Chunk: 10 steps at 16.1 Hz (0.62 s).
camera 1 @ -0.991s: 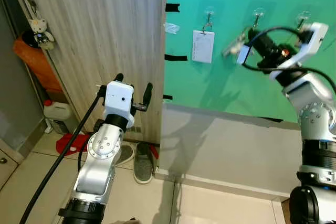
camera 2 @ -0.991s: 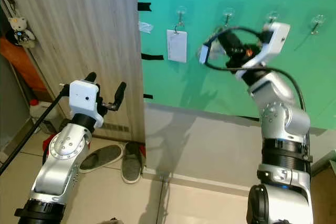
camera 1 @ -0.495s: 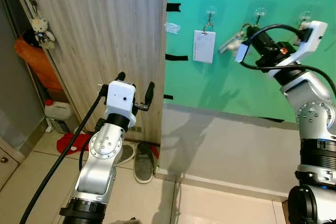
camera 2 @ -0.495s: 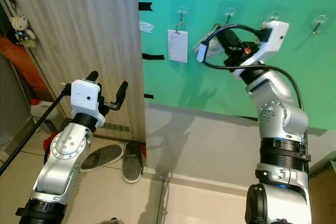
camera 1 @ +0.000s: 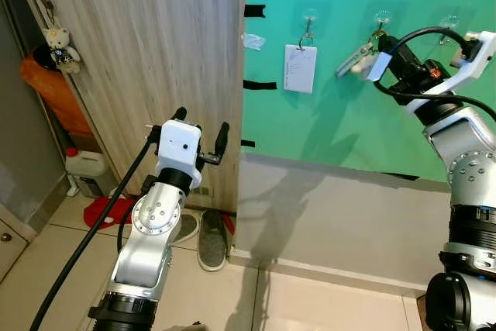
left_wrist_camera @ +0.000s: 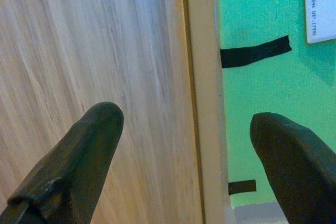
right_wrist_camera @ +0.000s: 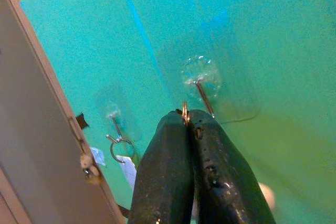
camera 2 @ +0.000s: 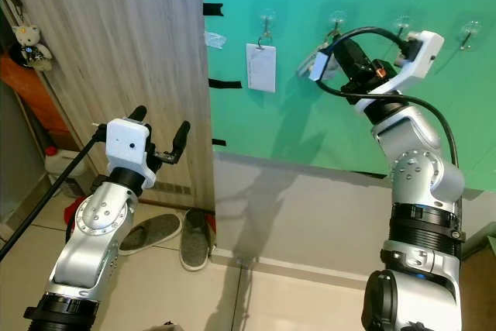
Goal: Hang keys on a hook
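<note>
My right gripper [camera 1: 378,41] is raised against the green wall, shut on the ring of a bunch of silver keys [camera 1: 353,58] that dangles to its left. The gripper's tips sit just below the second clear suction hook [camera 1: 382,19]. In the right wrist view the two black fingers [right_wrist_camera: 173,150] are pressed together, with the thin key ring [right_wrist_camera: 185,110] showing at their tips, close to the hook's metal prong [right_wrist_camera: 203,97]. My left gripper [camera 1: 200,125] is held open at chest height, facing the wooden door's edge [left_wrist_camera: 197,103], with nothing between its fingers.
A white card [camera 1: 300,68] hangs from the first hook [camera 1: 310,17]; a third hook [camera 1: 448,25] and a fourth hook [camera 2: 467,32] are bare. A wooden door [camera 1: 155,52] stands on the left, with shoes [camera 1: 211,238], a white jug [camera 1: 85,164] and a hanging teddy bear [camera 1: 58,44].
My right gripper has carried the keys up and to the right, from below the hook to just under it. The left arm has stayed nearly still.
</note>
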Motion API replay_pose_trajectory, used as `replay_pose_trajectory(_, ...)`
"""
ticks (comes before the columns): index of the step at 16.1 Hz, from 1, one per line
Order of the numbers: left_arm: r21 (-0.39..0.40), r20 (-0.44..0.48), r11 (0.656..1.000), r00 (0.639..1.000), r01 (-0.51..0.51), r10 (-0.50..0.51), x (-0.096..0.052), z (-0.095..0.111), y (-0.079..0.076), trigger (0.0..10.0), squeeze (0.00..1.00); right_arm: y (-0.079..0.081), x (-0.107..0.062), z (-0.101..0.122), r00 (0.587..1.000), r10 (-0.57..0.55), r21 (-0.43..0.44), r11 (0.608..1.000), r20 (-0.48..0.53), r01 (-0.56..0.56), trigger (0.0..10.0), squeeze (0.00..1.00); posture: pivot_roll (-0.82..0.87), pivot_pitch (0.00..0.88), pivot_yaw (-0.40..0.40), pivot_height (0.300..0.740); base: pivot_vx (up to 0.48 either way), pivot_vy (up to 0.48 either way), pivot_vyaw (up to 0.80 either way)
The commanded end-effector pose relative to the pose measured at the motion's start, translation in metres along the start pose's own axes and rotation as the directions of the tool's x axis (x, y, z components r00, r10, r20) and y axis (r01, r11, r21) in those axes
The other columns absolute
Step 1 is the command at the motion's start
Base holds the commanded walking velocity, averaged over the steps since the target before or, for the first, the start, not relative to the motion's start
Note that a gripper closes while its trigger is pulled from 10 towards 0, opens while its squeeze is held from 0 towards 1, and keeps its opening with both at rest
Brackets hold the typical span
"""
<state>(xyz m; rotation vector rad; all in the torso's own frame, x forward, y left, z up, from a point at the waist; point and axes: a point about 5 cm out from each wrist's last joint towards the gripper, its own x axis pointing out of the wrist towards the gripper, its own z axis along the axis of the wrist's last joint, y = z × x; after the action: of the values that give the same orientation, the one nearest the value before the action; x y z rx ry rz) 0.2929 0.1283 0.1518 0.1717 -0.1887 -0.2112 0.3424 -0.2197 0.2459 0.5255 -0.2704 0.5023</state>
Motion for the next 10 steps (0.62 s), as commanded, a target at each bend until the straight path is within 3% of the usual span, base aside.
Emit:
replay_pose_trajectory(1, 0.007, 0.006, 1.000, 1.000, 0.023, -0.023, 0.003, 0.001, -0.003, 10.0, 0.00, -0.004, -0.001, 0.005, 1.000, -0.017, 0.033, 0.999, 0.021, 0.016, 0.0, 0.00, 0.03, 0.000, -0.003, 0.740, 0.000, 0.000, 0.00)
replay_pose_trajectory(5, 0.013, 0.004, 0.999, 0.999, 0.037, -0.037, 0.004, 0.000, -0.003, 10.0, 0.00, -0.017, -0.010, -0.001, 0.997, -0.077, 0.158, 0.985, 0.016, 0.074, 0.0, 0.00, 0.03, 0.000, -0.001, 0.740, 0.000, 0.000, 0.00)
replay_pose_trajectory(10, 0.013, -0.001, 0.999, 0.999, 0.040, -0.040, 0.004, -0.001, -0.003, 10.0, 0.00, -0.023, -0.013, -0.009, 0.995, -0.102, 0.220, 0.970, -0.002, 0.100, 0.0, 0.00, 0.03, 0.000, 0.001, 0.740, 0.000, 0.000, 0.00)
